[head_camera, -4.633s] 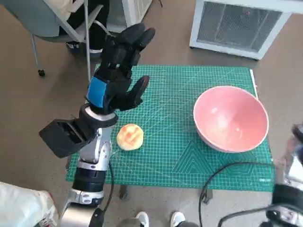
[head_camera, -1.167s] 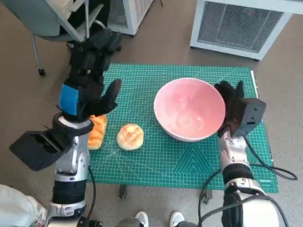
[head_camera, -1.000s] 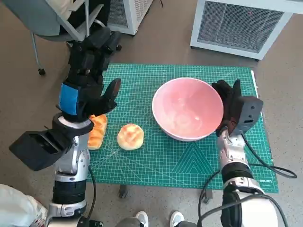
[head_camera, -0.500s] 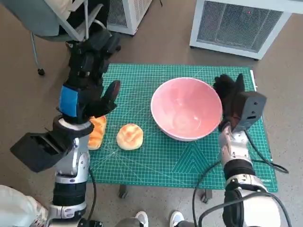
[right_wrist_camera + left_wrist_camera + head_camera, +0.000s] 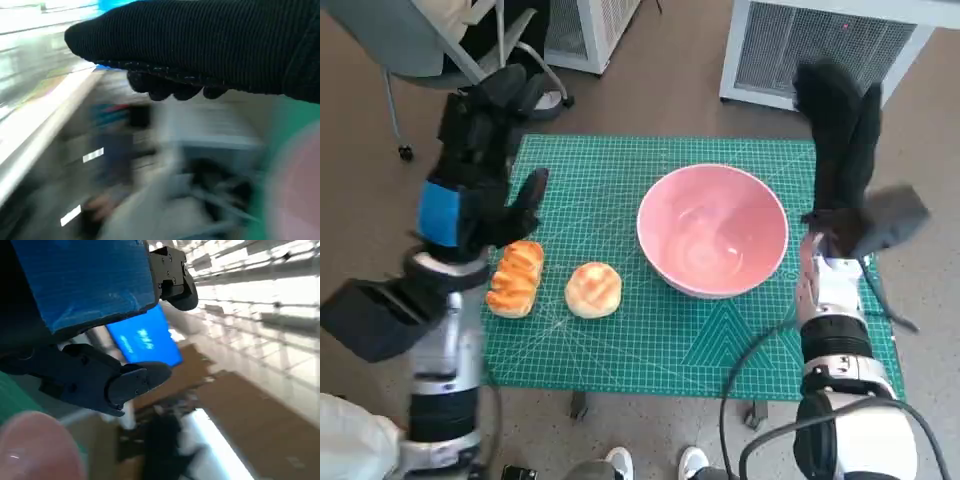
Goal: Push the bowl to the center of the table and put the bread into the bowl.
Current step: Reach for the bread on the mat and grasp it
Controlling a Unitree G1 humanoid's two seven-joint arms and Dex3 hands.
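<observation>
Now that the right robot hand (image 5: 840,150) has moved away, empty and spread, the pink bowl (image 5: 712,230) sits mid-worktop (loading bread next).

The bowl (image 5: 712,229) sits near the middle of the table (image 5: 620,340), slightly toward its right edge. Two breads lie on the left half: a round bun (image 5: 594,289) just left of the bowl, a long loaf (image 5: 514,278) beside the left edge.

Pink bowl (image 5: 712,230) on green (white-gridded) mat (image 5: 650,330)
</observation>
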